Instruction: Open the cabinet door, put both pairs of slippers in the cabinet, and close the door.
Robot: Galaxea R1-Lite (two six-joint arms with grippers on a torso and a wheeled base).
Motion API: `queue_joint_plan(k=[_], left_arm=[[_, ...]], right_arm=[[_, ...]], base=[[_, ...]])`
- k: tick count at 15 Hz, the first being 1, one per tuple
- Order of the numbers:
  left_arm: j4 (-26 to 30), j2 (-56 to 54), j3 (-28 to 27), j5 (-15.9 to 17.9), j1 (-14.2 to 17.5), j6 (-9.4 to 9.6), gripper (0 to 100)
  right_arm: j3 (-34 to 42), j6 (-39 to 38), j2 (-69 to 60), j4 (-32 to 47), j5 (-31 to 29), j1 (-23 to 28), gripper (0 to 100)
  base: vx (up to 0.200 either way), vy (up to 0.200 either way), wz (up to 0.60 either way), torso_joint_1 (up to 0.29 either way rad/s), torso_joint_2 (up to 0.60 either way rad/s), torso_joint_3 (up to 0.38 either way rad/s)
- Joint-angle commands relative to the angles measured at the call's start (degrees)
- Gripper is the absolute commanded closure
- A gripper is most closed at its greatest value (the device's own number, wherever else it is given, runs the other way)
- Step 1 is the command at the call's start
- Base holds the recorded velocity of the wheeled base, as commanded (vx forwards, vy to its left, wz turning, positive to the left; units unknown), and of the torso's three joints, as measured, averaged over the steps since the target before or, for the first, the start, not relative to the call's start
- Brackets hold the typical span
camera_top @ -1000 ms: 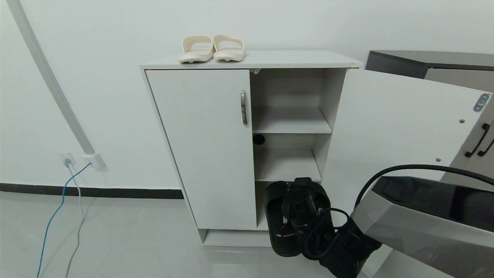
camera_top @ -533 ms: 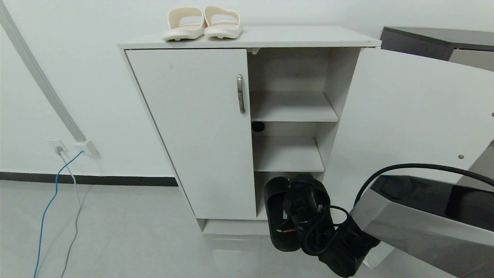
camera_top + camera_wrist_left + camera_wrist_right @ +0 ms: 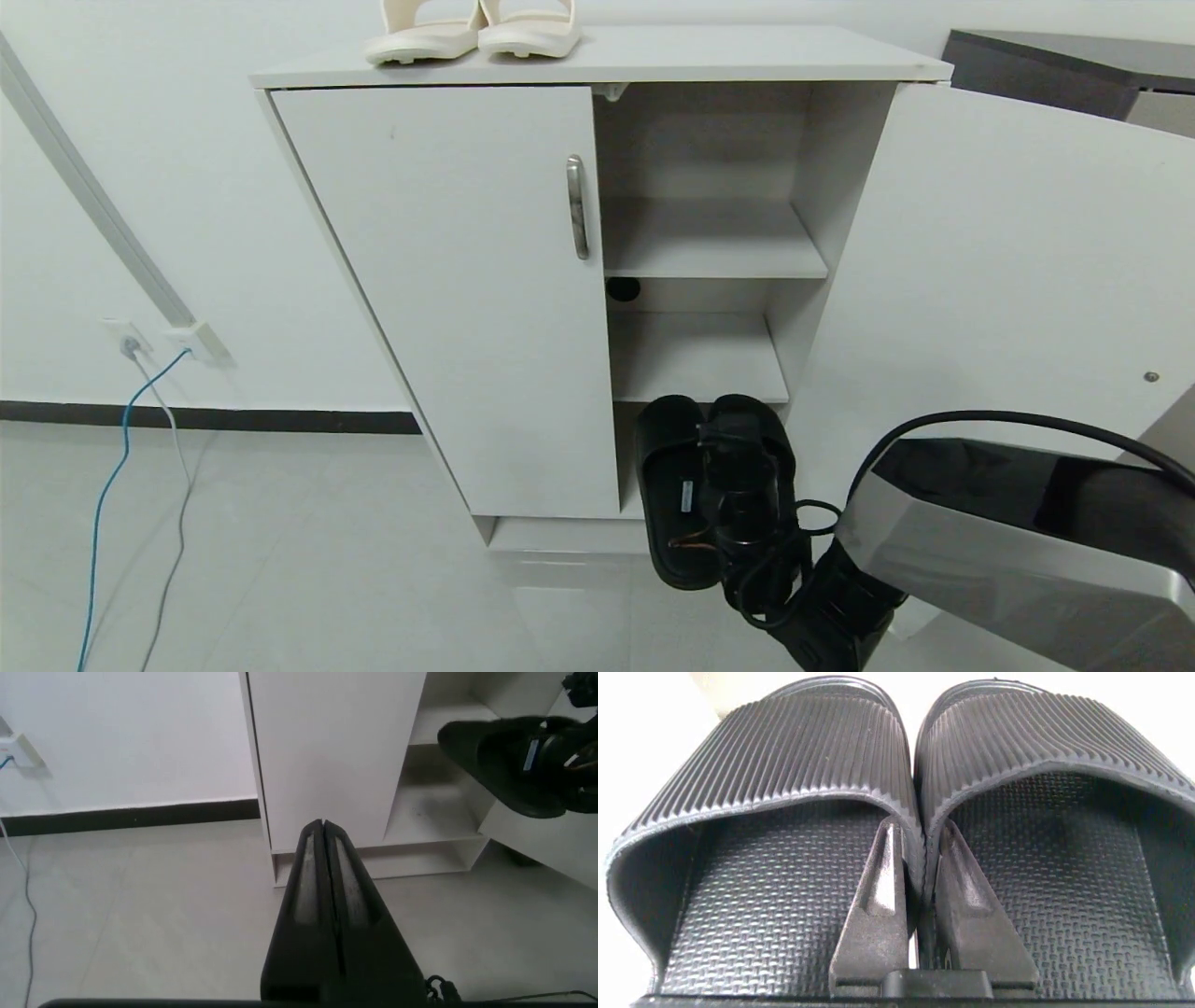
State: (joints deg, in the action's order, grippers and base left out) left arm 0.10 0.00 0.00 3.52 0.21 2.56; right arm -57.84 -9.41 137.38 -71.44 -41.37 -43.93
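A white cabinet (image 3: 597,56) stands against the wall, its left door (image 3: 448,289) shut and its right door (image 3: 990,271) swung open, showing bare shelves (image 3: 709,252). My right gripper (image 3: 915,905) is shut on the inner edges of a pair of black slippers (image 3: 709,485), holding them in front of the lowest compartment. The black slippers (image 3: 822,812) lie side by side around the fingers. A pair of cream slippers (image 3: 476,33) rests on the cabinet top. My left gripper (image 3: 322,831) is shut with nothing in it, low over the floor before the cabinet (image 3: 336,756).
A dark grey cabinet (image 3: 1074,75) stands to the right behind the open door. Wall sockets (image 3: 154,341) with blue and grey cables (image 3: 121,467) trailing to the floor sit at the left. Grey tiled floor (image 3: 280,579) spreads in front.
The head view has drawn closer to the cabinet and tilted down. The black slippers in my right gripper have risen slightly toward the lowest compartment's opening.
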Motion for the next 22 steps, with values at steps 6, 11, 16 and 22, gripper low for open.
queue_joint_plan(k=[6,11,16,22], left_arm=[[0.0,0.1,0.0,0.0,0.0,-0.01,100],[0.0,0.1,0.0,0.0,0.0,-0.01,100],[0.1,0.1,0.0,0.0,0.0,-0.27,100],[0.1,0.1,0.0,0.0,0.0,-0.36,100]], right_arm=[[2.5,7.9,1.6,-11.4,0.2,0.6,100],[2.5,8.7,1.5,-12.6,0.2,0.6,100],[2.2,9.1,2.7,-12.9,0.3,1.7,100],[2.2,9.0,2.8,-12.7,0.6,2.3,100]], base=[[0.000,0.000,0.00,0.000,0.00,0.000],[0.000,0.000,0.00,0.000,0.00,0.000],[0.120,0.000,0.00,0.001,0.00,0.003],[0.200,0.000,0.00,0.002,0.00,0.004]])
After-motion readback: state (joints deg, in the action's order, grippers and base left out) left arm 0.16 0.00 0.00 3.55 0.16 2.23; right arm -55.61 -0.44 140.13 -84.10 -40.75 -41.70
